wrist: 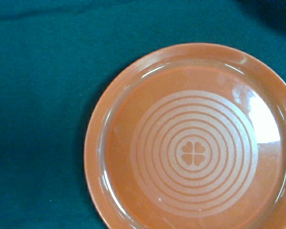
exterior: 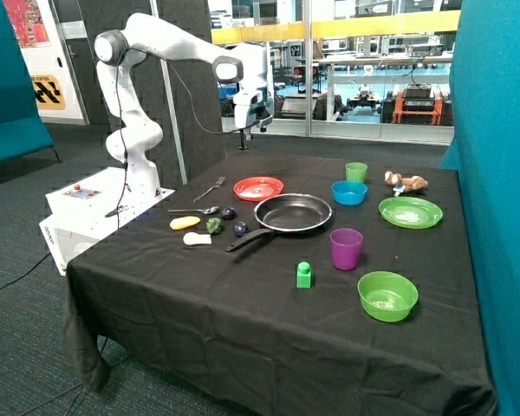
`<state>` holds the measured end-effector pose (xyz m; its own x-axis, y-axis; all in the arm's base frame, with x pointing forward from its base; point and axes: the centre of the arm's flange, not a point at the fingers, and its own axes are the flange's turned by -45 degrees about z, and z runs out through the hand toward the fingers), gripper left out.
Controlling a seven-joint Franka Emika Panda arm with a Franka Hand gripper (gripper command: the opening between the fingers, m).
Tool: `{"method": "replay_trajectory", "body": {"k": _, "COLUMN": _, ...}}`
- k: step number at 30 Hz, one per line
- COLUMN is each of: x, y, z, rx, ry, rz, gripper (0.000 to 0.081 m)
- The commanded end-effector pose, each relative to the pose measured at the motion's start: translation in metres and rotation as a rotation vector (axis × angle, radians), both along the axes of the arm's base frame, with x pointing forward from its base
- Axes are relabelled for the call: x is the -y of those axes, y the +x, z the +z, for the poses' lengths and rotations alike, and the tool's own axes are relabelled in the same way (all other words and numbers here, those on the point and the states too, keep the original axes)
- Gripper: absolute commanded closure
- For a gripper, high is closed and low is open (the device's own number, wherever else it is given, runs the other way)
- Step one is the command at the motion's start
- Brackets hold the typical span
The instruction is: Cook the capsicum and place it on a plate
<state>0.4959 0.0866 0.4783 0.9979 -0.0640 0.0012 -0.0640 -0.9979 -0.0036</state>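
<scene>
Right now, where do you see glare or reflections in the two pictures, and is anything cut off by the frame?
Wrist view: white glare patches on the glossy flat round red-orange plastic plate, strongest near its rim; the frame cuts off part of the rim. Outside view: the black metal frying pan shines along its rim, the lime-green plastic plate shows a pale highlight, and the end effector hangs above the table.

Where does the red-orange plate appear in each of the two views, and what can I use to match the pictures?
Outside view: the plate lies on the black tablecloth, beside the frying pan, below the raised gripper.
Wrist view: the plate fills most of the picture and is empty, with pale rings and a clover mark at its centre.
Shared landmark: the dark tablecloth around the plate's rim.
</scene>
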Motion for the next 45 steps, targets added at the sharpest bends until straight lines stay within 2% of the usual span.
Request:
{"method": "replay_trajectory", "body": {"k": 1, "x": 0.087, "y": 0.004, "z": -0.028, "rx": -0.0013, "ry": -0.0036, "rz": 0.072, "gripper": 0.0}}
{"method": "replay_trajectory", "body": {"k": 2, "x": 0.085, "y": 0.006, "z": -0.031, "rx": -0.0014, "ry": -0.0036, "rz": 0.042, "gripper": 0.0}}
{"method": "replay_trajectory", "body": {"k": 4, "x": 0.084, "y": 0.008, "z": -0.033, "rx": -0.0014, "ry": -0.0036, "rz": 0.039, "gripper": 0.0}}
{"method": "replay_trajectory", "body": {"k": 5, "x": 0.084, "y": 0.009, "z": -0.034, "rx": -0.0014, "ry": -0.0036, "rz": 0.036, "gripper": 0.0137}}
{"method": "replay_trajectory", "body": {"k": 6, "x": 0.083, "y": 0.01, "z": -0.035, "rx": -0.0014, "ry": -0.0036, "rz": 0.028, "gripper": 0.0239}}
{"method": "replay_trajectory", "body": {"k": 7, "x": 0.082, "y": 0.01, "z": -0.036, "rx": -0.0014, "ry": -0.0036, "rz": 0.022, "gripper": 0.029}}
{"method": "replay_trajectory", "body": {"k": 9, "x": 0.082, "y": 0.011, "z": -0.038, "rx": -0.0014, "ry": -0.0035, "rz": 0.008, "gripper": 0.0327}}
{"method": "replay_trajectory", "body": {"k": 17, "x": 0.085, "y": 0.012, "z": -0.041, "rx": -0.0015, "ry": -0.0035, "rz": -0.05, "gripper": 0.033}}
{"method": "replay_trajectory", "body": {"k": 27, "x": 0.11, "y": 0.006, "z": -0.049, "rx": -0.0018, "ry": -0.0034, "rz": -0.224, "gripper": 0.0318}}
{"method": "replay_trajectory", "body": {"k": 33, "x": 0.132, "y": -0.009, "z": -0.057, "rx": -0.002, "ry": -0.0033, "rz": -0.315, "gripper": 0.0304}}
{"method": "replay_trajectory", "body": {"k": 45, "x": 0.156, "y": -0.033, "z": -0.069, "rx": -0.0021, "ry": -0.0032, "rz": -0.368, "gripper": 0.0292}}
